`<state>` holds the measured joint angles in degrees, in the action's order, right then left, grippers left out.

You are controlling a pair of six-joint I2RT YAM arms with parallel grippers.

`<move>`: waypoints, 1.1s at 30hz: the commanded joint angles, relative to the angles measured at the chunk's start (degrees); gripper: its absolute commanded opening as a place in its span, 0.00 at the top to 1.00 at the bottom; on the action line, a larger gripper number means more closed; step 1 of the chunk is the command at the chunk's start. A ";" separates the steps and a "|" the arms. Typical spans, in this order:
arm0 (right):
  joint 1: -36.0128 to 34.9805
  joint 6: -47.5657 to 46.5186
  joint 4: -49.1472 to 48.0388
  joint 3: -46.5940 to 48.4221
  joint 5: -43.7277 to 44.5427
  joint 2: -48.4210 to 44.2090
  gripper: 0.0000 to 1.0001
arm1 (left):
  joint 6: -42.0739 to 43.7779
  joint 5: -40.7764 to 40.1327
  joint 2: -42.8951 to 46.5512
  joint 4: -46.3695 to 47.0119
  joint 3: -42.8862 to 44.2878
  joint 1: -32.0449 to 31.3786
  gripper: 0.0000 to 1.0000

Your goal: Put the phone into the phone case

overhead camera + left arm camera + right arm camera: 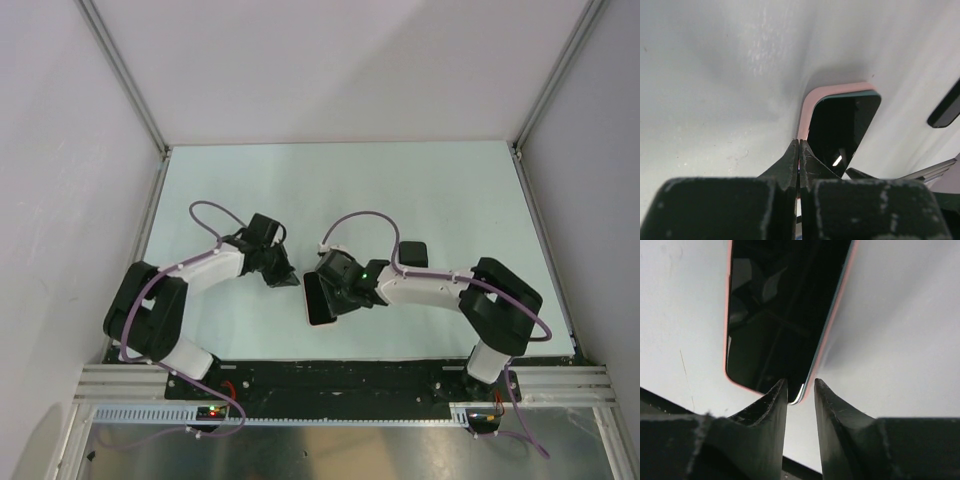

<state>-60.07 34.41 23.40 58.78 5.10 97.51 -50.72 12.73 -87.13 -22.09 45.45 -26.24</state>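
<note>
Tabletop (400, 200): phone (780, 315) corner sits at spread right hand (800, 383); left hand (799, 143) pressed together.

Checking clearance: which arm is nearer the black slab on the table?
Right. The right arm passes right beside the slab; the left arm lies far to its left, beyond the phone.

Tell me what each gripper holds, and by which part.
Right fingers stand apart astride the phone's corner, not clamping it. Left fingers are shut at the case's edge; whether they pinch it cannot be told.
</note>
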 commanded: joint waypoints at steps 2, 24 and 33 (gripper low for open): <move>4.84 -3.22 -5.58 3.26 1.14 -5.18 0.64 | 2.37 0.61 -0.52 -0.63 4.49 1.59 1.00; 12.93 -7.75 -6.51 14.12 -1.31 7.69 0.80 | 2.47 -1.00 -4.79 -1.26 7.10 2.90 1.00; 12.54 -7.39 -6.13 14.15 -1.53 9.96 0.84 | 2.42 -0.60 -4.75 -1.21 7.00 2.87 1.00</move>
<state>-47.40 27.31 17.30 70.74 3.57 106.00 -49.43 12.21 -91.90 -23.33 50.92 -23.66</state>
